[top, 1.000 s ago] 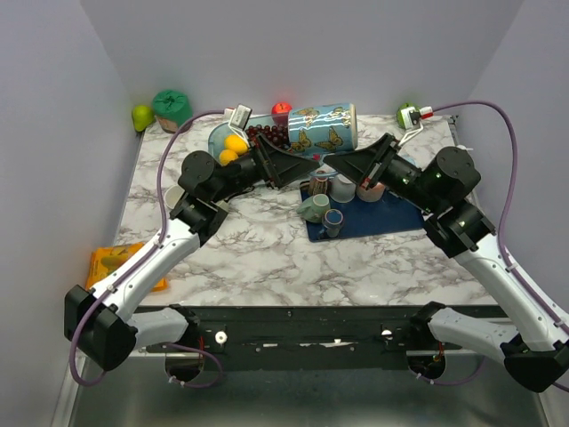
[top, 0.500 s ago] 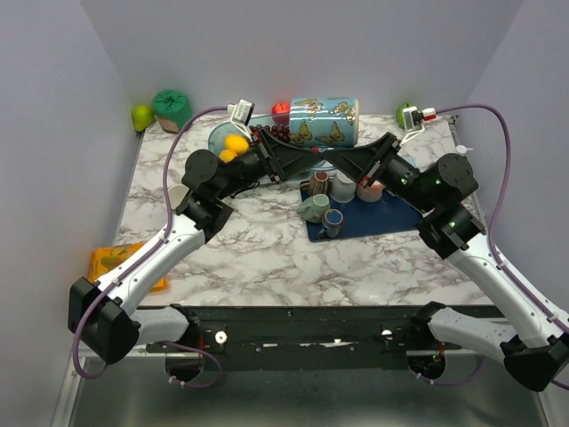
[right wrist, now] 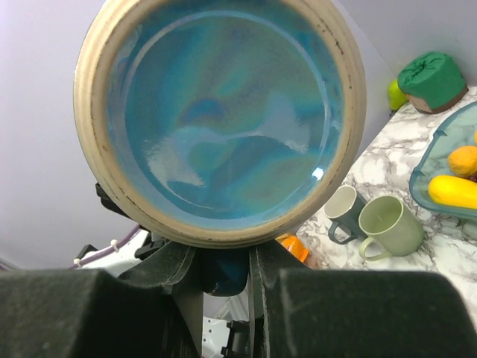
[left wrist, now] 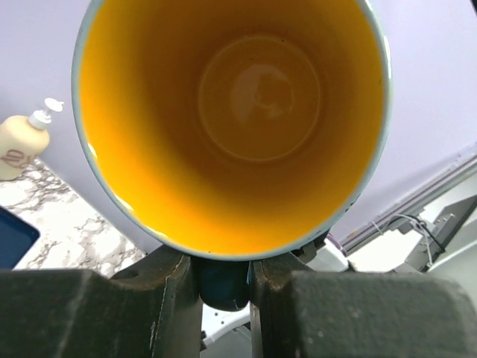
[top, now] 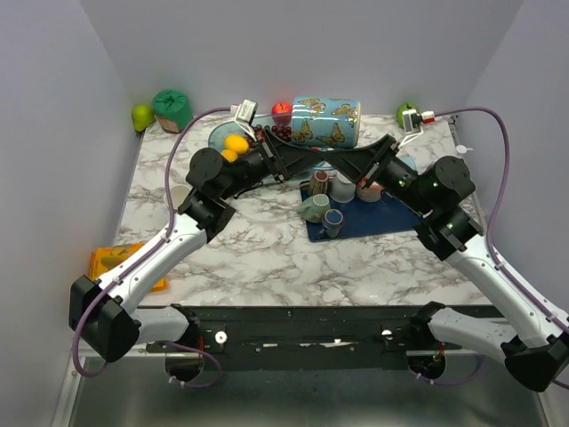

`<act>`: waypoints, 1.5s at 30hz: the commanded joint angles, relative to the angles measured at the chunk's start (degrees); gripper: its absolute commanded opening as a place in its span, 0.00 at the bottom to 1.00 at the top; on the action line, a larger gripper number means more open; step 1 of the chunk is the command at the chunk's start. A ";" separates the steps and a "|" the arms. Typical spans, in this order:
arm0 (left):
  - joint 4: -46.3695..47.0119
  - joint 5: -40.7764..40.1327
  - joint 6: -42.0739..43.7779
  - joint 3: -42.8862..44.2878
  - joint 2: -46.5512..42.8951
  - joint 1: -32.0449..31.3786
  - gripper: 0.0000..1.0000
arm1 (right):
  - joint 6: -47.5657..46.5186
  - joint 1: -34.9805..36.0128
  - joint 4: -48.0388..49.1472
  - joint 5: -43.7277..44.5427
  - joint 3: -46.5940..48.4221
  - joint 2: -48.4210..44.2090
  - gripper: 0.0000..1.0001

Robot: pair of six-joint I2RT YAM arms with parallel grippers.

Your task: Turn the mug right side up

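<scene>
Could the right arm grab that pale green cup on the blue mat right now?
Probably not: the right pincer looks clamped on the butterfly mug, held in the air. The green cup sits uncovered nearby, so it must let go first.

Near half of the bench (top: 267,267) is open marble, with a wide lane between the arms. Rear centre is blocked: left arm (top: 169,245) and right arm (top: 480,262) converge there, with the mug (top: 325,122) aloft above them. Right of centre, cups (top: 314,208) crowd the blue mat (top: 382,222). Fruit plate (top: 216,138) at rear edge. Orange packet (top: 111,262) on left edge. Green bag (top: 171,107) in far-left corner, green fruit (top: 406,114) in far-right corner.
</scene>
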 commanded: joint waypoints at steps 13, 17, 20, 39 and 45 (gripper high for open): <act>-43.00 -23.38 31.93 10.18 -9.71 -0.16 0.00 | -3.35 1.54 -12.05 8.24 -7.74 -6.99 0.71; -52.12 -28.03 37.30 12.29 -9.72 -0.16 0.00 | -3.61 1.54 -17.40 11.13 -8.54 -8.23 0.75; -57.23 -33.57 40.11 11.95 -9.89 -0.16 0.00 | -4.31 1.54 -21.01 13.51 -8.45 -8.67 0.75; -56.12 -55.02 45.83 -3.34 -1.55 -0.16 0.00 | -5.63 1.62 -43.25 25.82 -3.09 0.73 1.00; -46.80 -55.91 45.92 -9.32 2.14 -0.16 0.00 | -6.16 1.45 -43.87 25.38 -3.96 2.14 1.00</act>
